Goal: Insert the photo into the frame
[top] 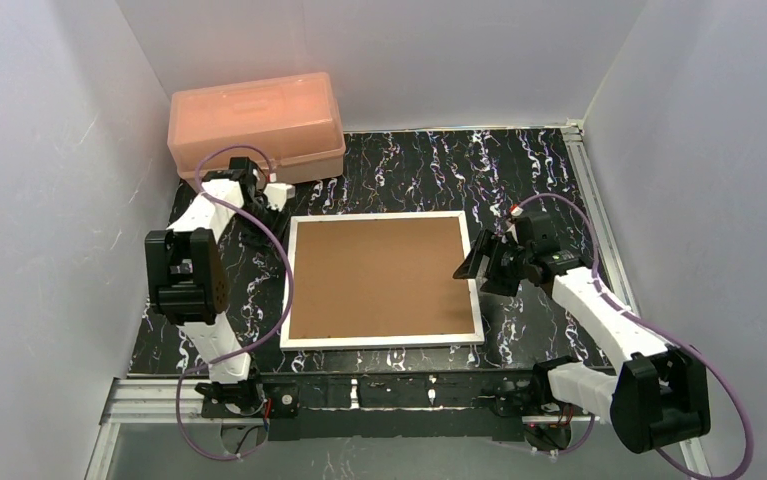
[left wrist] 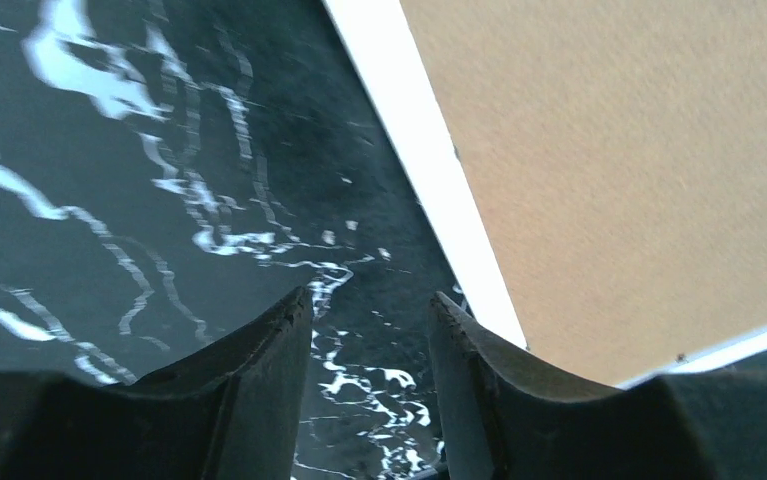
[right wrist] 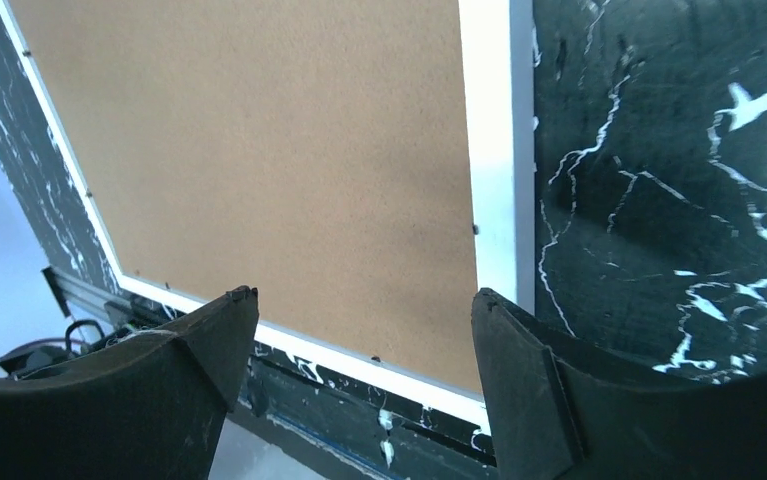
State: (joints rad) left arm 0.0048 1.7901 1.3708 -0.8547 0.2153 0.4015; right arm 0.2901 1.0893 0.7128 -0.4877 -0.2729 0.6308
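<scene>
White frame (top: 384, 341): smooth, faint sheen, painted look. Brown backing board (top: 379, 275) inside it: cardboard, matt, fine grainy texture. Black tabletop (top: 519, 180): marble-look sheet, white veins, smooth, slight gloss. Salmon-pink box (top: 256, 125) at 11 o'clock: translucent plastic, smooth, satin. Dark left tool (left wrist: 371, 300), right tool (right wrist: 364, 300): matt plastic look, edges slightly rough. Grey rail (top: 149, 400) at 6 o'clock: bare metal.

frame (left wrist: 442, 190): L-wrist view, cut at 12 & 3 o'clock edges.
backing board (right wrist: 259, 150): R-wrist view, cut at 12 o'clock edge.
</scene>
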